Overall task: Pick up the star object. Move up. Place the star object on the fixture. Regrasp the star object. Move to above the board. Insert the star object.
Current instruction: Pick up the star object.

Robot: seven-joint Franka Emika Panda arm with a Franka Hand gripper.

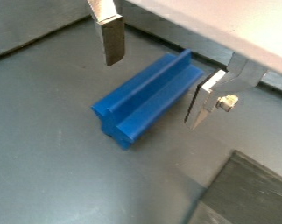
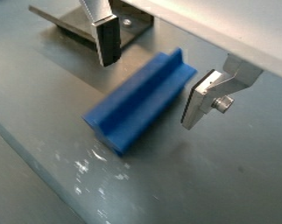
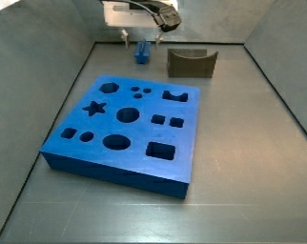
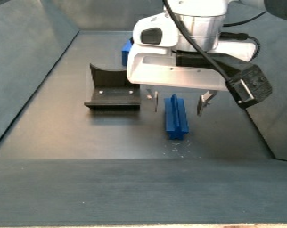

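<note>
The gripper point(image 4: 178, 103) hung low over the grey floor point(image 3: 245, 143) of the bin, its jaws standing wide with nothing held between them. The blue star object point(image 4: 176, 118) lay flat on the floor directly under them, between the two fingers and not touching either one. In both wrist views the peg point(image 1: 146, 97) showed its ridged length and its star-shaped end face, with one silver finger point(image 1: 110, 42) on one side of it and the other finger point(image 1: 206, 98) on the other side, a clear gap at each. The same spread showed again from the other wrist camera, where the peg point(image 2: 140, 101) lay between the fingers point(image 2: 106, 39).

The fixture point(image 4: 111, 92), a small dark block with a scooped notch in its top, stood just beside the peg, near the far wall of the bin. In a side view the fixture point(image 3: 190, 62) sat apart from the board and close to the gripper point(image 3: 138, 41), with the peg point(image 3: 142, 52) small and in full view under the arm.

The board point(image 3: 124, 129), a thick blue slab with a star hole, round holes and square holes, lay in the middle of the floor, well apart from the peg. A corner of the fixture point(image 2: 79, 24) showed behind a finger in a wrist view.
</note>
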